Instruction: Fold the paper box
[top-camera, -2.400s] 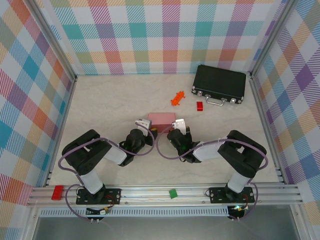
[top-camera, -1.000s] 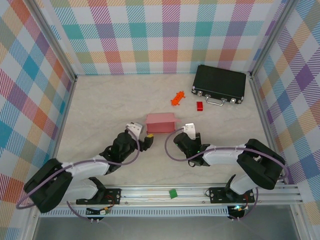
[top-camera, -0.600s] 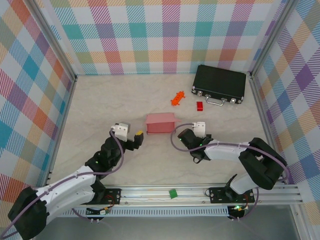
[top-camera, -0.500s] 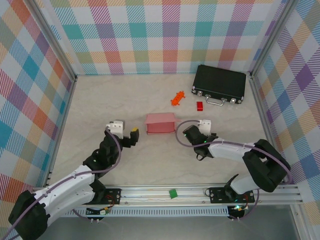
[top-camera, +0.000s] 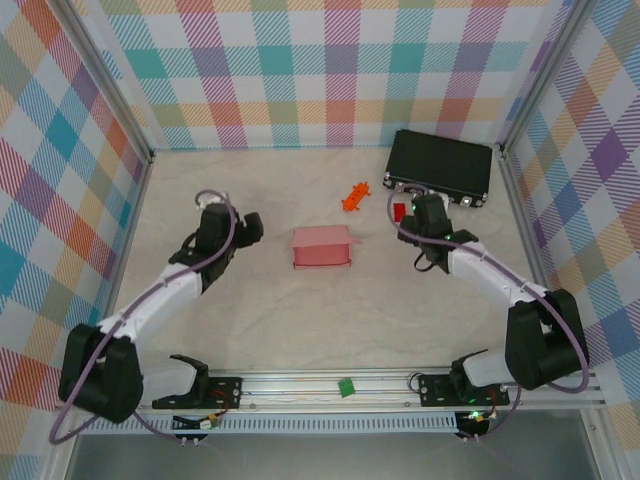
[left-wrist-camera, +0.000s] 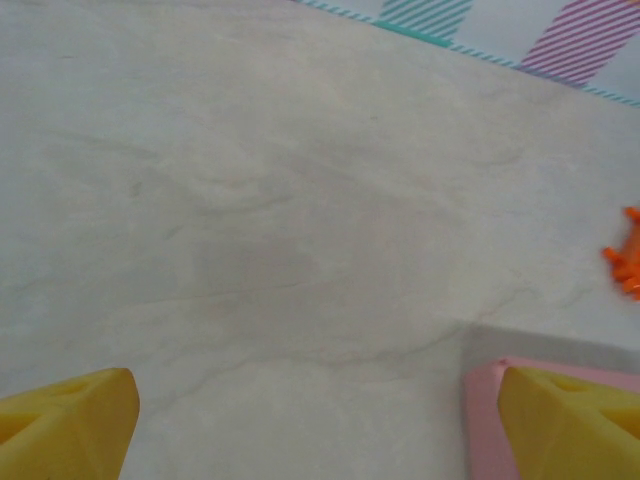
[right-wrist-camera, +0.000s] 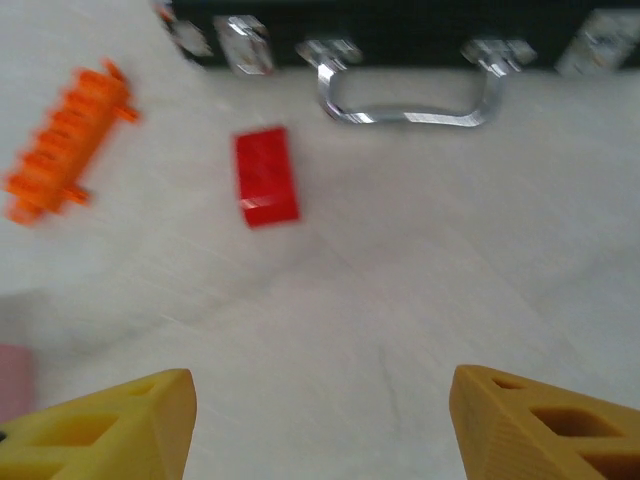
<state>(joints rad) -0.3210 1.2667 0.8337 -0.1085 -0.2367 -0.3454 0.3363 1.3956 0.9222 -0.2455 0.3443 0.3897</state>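
At the near edge of the bench (top-camera: 300, 320) runs a metal rail (top-camera: 290, 380) with a small green piece (top-camera: 346, 386) on it. The two arms start there and reach out over the bench, one on each side. In the middle of the bench lies the paper box (top-camera: 322, 246). From above it looks like a small pink rectangle. It lies by itself and nothing touches it. The left fingers (top-camera: 250, 226) are to the left of the box, near it but apart from it. In the left wrist view the yellow left fingers (left-wrist-camera: 60, 425) are spread wide with bare bench between them, so they hold nothing. A pink corner of the box (left-wrist-camera: 482, 410) shows just behind one yellow tip. The right fingers (top-camera: 426, 206) are to the right of the box and farther back. In the right wrist view, which is a bit blurry, these yellow fingers (right-wrist-camera: 110, 430) are also spread wide and hold nothing. Just beside them in the top view is a small red block (top-camera: 399, 211). A little to the left of the block lies an orange toy (top-camera: 354, 196). Behind the block sits a black case (top-camera: 440, 165) with a shiny handle (right-wrist-camera: 405, 95) facing the arms. At the very back and on both sides stand checked walls (top-camera: 320, 70) in many colours.
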